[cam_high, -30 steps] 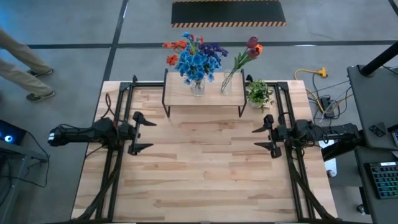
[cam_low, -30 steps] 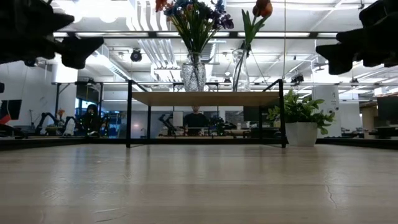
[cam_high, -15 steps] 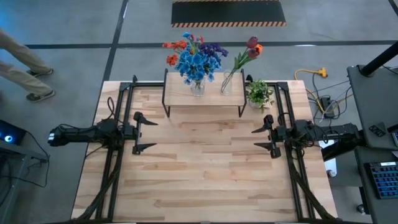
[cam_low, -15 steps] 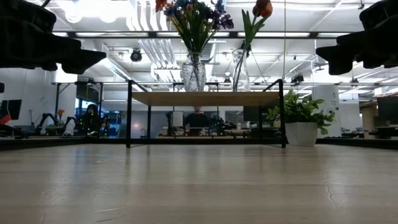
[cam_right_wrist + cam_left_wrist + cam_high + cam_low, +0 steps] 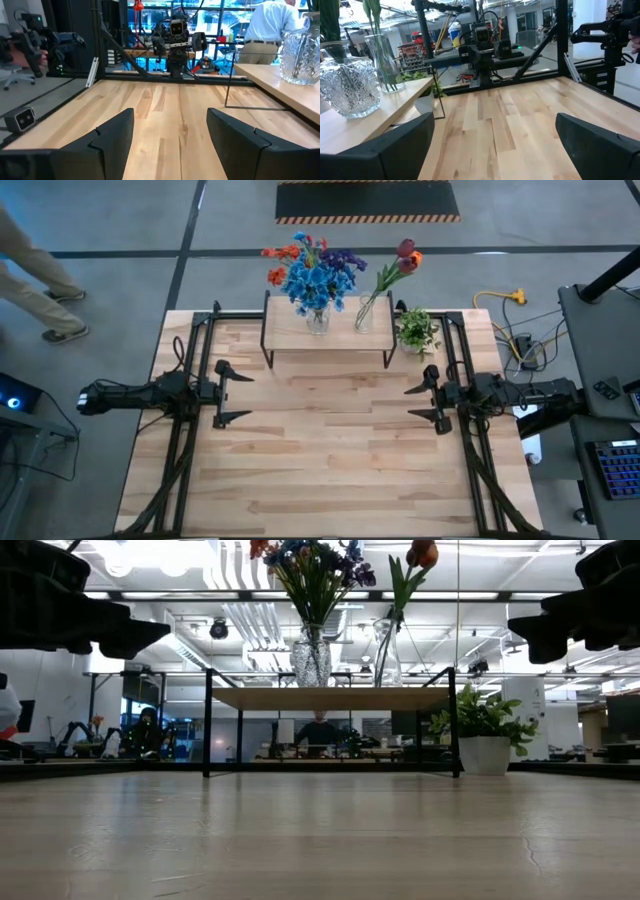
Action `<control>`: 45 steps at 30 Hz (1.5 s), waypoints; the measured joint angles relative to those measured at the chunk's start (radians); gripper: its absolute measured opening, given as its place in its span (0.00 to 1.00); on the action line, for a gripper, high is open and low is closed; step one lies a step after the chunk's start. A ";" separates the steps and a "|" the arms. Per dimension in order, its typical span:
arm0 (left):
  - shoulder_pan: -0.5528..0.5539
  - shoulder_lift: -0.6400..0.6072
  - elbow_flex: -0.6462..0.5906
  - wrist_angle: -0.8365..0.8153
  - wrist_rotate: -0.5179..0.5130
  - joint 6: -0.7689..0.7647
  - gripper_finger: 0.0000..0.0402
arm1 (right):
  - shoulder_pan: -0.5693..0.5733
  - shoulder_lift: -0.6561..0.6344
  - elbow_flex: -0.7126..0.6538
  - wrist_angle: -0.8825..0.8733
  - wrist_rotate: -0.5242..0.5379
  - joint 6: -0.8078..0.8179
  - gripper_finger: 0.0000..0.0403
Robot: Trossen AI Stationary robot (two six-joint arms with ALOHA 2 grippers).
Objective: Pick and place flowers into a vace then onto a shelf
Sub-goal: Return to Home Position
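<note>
The left hand [image 5: 236, 395] is spread wide and holds nothing. It hangs over the left side of the desk [image 5: 330, 465], not touching it. The right hand [image 5: 410, 402] is spread too, a bit less wide, and is empty. It hangs over the right side. The two hands point at each other, well apart.

There are two hands, two vases, one shelf and one small green plant [image 5: 416, 330]. The shelf [image 5: 340, 337] stands at the far edge of the desk. Both vases stand on it. The fat glass vase [image 5: 318, 320] holds the big bunch of flowers [image 5: 315, 275], blue, orange and purple. The thin vase [image 5: 363, 316] beside it holds a dark red head and an orange one. The plant sits just beside the shelf, on the right.

Since a second ago the left hand has shifted a little. The right hand, vases and shelf have stayed put. A person [image 5: 30, 280] on the floor at the left has moved a bit.
</note>
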 joint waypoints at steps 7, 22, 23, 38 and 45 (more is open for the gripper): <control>0.000 0.000 0.000 0.000 -0.001 0.000 0.99 | 0.000 0.009 0.000 0.000 0.000 -0.047 0.60; 0.000 0.000 0.000 0.000 -0.001 0.000 0.99 | 0.000 0.009 0.000 0.000 0.000 -0.047 0.60; 0.000 0.000 0.000 0.000 -0.001 0.000 0.99 | 0.000 0.009 0.000 0.000 0.000 -0.047 0.60; 0.000 0.000 0.000 0.000 -0.001 0.000 0.99 | 0.000 0.009 0.000 0.000 0.000 -0.047 0.60; 0.000 0.000 0.000 0.000 0.000 -0.001 0.99 | 0.000 0.009 0.000 0.000 0.000 -0.047 0.60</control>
